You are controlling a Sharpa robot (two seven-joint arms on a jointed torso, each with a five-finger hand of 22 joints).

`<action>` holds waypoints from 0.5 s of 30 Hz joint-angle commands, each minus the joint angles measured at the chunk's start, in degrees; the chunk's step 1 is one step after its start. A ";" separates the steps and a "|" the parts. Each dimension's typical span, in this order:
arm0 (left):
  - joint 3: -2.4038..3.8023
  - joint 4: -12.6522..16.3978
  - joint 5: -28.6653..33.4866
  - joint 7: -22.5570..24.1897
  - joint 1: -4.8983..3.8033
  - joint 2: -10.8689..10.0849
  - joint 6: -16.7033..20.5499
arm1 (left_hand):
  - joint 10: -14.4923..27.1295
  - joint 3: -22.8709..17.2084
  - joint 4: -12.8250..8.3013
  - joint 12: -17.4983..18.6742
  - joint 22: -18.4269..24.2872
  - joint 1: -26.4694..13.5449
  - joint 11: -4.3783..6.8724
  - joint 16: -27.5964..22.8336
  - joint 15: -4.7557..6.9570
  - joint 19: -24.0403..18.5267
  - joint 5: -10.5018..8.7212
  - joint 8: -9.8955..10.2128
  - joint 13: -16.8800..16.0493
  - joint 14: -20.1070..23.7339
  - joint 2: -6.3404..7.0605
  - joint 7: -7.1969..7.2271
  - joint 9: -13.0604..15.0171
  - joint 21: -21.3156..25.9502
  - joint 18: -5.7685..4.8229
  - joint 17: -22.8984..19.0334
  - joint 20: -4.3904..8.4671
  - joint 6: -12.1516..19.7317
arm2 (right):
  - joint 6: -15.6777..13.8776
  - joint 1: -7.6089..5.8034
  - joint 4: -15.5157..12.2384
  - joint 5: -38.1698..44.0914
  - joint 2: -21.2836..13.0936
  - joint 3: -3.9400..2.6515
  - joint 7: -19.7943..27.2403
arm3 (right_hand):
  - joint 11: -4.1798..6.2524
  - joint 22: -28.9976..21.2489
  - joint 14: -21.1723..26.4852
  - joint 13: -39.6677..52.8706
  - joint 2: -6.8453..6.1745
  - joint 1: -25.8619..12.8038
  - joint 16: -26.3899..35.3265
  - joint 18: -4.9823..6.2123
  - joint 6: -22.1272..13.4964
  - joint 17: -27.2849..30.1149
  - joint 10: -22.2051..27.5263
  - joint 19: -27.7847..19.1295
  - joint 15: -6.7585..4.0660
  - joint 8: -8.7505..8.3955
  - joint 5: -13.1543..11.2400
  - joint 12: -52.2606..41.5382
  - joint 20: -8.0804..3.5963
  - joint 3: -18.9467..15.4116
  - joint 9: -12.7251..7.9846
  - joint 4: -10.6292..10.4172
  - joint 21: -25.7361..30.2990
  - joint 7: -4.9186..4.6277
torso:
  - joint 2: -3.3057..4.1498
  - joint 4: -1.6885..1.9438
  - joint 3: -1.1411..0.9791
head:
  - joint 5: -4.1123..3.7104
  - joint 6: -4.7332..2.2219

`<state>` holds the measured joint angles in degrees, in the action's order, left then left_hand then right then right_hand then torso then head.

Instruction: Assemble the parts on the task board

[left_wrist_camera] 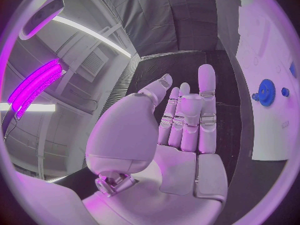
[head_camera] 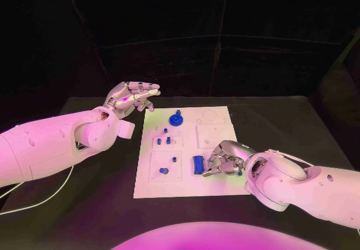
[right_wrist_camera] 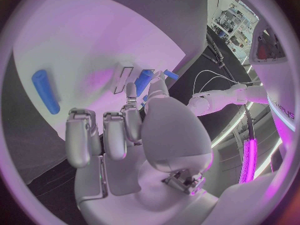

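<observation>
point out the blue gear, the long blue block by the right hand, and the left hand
blue gear (head_camera: 176,120), head view, on its toothed disc.
long blue block (head_camera: 198,164), head view, mid-length of its top face.
left hand (head_camera: 132,96), head view, on the back of the hand.

The right hand (right_wrist_camera: 134,135) is seen above the white task board (right_wrist_camera: 94,40), fingers curled. A blue part (right_wrist_camera: 144,81) is touched by its fingertips; a blue cylinder (right_wrist_camera: 45,91) lies apart.

place: lab or demo booth | cues: black table (head_camera: 90,156), dark panelled far wall (head_camera: 217,57), ceiling light strips (left_wrist_camera: 87,32)
</observation>
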<state>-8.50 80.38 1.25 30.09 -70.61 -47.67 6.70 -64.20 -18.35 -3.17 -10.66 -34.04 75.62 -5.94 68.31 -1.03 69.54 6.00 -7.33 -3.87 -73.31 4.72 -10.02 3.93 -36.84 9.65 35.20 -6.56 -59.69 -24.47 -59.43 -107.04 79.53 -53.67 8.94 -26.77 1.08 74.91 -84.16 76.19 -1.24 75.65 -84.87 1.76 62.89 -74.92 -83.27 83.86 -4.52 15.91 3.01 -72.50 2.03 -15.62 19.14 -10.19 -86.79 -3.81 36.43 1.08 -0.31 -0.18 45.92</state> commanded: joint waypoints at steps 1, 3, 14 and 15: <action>0.04 -0.01 0.17 0.29 -0.09 0.05 -0.63 | 0.01 0.26 -0.14 -0.32 0.06 0.06 0.31 -0.36 0.25 0.16 0.22 -0.36 0.05 0.26 -0.54 0.42 0.01 0.23 0.89 -0.04 0.01 -0.14 | -1.18 -0.07 -1.07 -0.43 -1.27 -0.01 2.57 | -0.71 10.92 -3.67 -0.49 -0.58 -0.80 0.30 -0.41 -1.33 -3.65 0.46 2.35 0.44 -0.85 -0.21 0.75 0.27 -0.39 -0.32 -0.30 0.28 -0.23 | 0.03 -0.03 -0.02 | -0.10 -0.15; 0.04 -0.06 0.17 0.29 -0.08 0.06 -0.62 | 0.01 0.26 -0.14 -0.32 0.06 0.06 0.31 -0.36 0.25 0.16 0.22 -0.36 0.05 0.26 -0.54 0.42 0.01 0.23 0.89 -0.04 0.01 -0.14 | -1.75 -0.08 -1.73 -0.70 -2.41 -0.01 3.57 | -0.90 10.91 -3.68 -0.54 -0.65 -0.51 0.29 -0.41 -1.89 -3.69 0.60 2.33 0.61 -1.33 -0.19 0.88 0.42 -0.20 -0.45 -0.41 0.30 -0.47 | -0.01 -0.09 -0.01 | -0.18 -0.24; 0.03 -0.18 0.17 0.42 -0.07 0.23 -0.49 | 0.04 0.24 -0.21 -0.32 0.07 0.17 0.31 -0.39 0.26 0.17 0.22 -0.35 0.06 0.28 -0.54 0.41 0.00 0.25 0.89 -0.11 0.02 -0.11 | -4.36 -0.21 -5.21 -3.19 -11.78 -0.02 7.52 | -1.92 11.21 -3.79 0.06 4.48 4.51 0.10 -0.48 -2.90 -4.16 0.56 2.60 1.58 -4.70 7.76 0.40 1.47 2.59 -2.19 1.61 0.09 -1.71 | -0.10 -0.09 0.06 | -1.37 -0.87; 0.02 -0.16 0.17 0.44 -0.07 0.25 -0.47 | 0.04 0.24 -0.21 -0.32 0.07 0.17 0.31 -0.39 0.26 0.17 0.22 -0.35 0.06 0.28 -0.54 0.41 0.00 0.25 0.89 -0.11 0.02 -0.11 | -4.18 -0.22 -5.26 -3.20 -12.61 -0.02 7.12 | -1.91 11.22 -3.78 0.06 4.76 4.64 0.10 -0.48 -2.70 -4.16 0.56 2.60 1.57 -4.84 8.34 0.42 1.49 2.69 -2.32 1.66 0.08 -1.68 | -0.08 -0.05 0.10 | -1.55 -0.92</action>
<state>-8.52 80.15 1.25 30.06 -70.61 -47.50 6.69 -64.19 -18.35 -3.17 -10.66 -34.05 75.62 -5.94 68.31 -1.03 69.54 6.00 -7.33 -3.87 -73.31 4.72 -10.02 3.93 -36.84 9.65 35.14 -6.56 -59.69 -27.20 -59.52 -111.98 77.53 -65.56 8.94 -21.38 -0.55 74.91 -83.95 83.85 2.91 79.81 -84.79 1.76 59.71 -74.91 -82.68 83.96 -3.25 11.29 10.87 -71.90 2.99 -13.30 16.91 -8.53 -86.73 -5.46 36.37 0.97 -0.29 -1.36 45.10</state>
